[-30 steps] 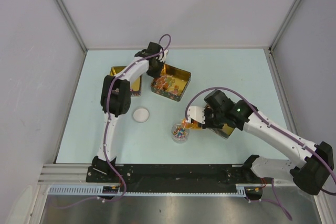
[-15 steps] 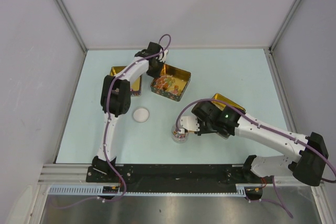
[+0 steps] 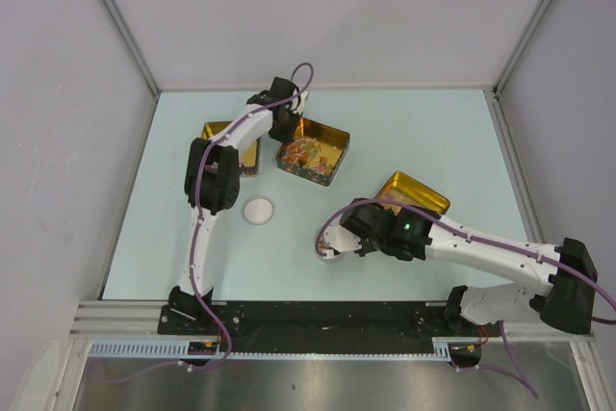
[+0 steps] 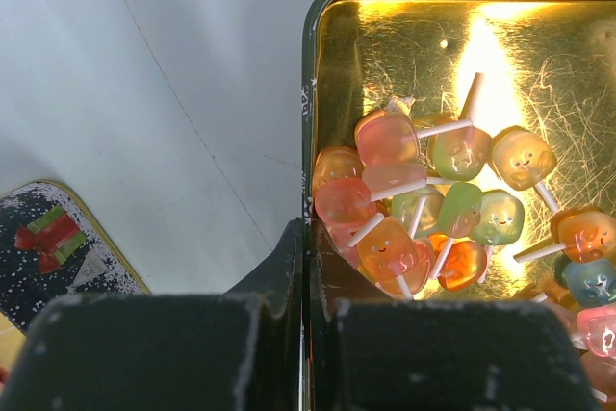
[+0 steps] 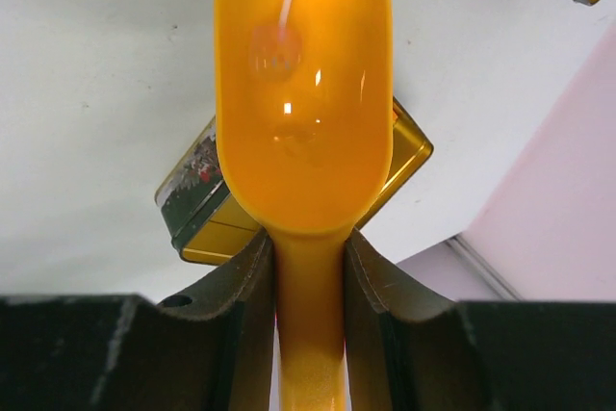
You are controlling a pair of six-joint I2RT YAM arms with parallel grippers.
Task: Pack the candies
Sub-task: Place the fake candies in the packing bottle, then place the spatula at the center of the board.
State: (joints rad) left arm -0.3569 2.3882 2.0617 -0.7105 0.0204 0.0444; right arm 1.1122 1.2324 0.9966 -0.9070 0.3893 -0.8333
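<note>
desk (image 3: 433, 132): pale blue, tins and lid on it
candy tin (image 4: 539, 36): gold inside, upper centre of top view; left rim pinched by left pincer (image 3: 288, 132), pressed together on the wall
open gold tin (image 3: 416, 193): right of centre, just above right arm
scoop (image 5: 303, 93): orange; handle pinched by right pincer (image 5: 308, 257), lower centre of top view
candies (image 4: 404, 199): lollipop shapes on white sticks, red, orange, green; heaped inside candy tin
lid (image 3: 258, 210): white, round, left of right pincer, apart
</note>
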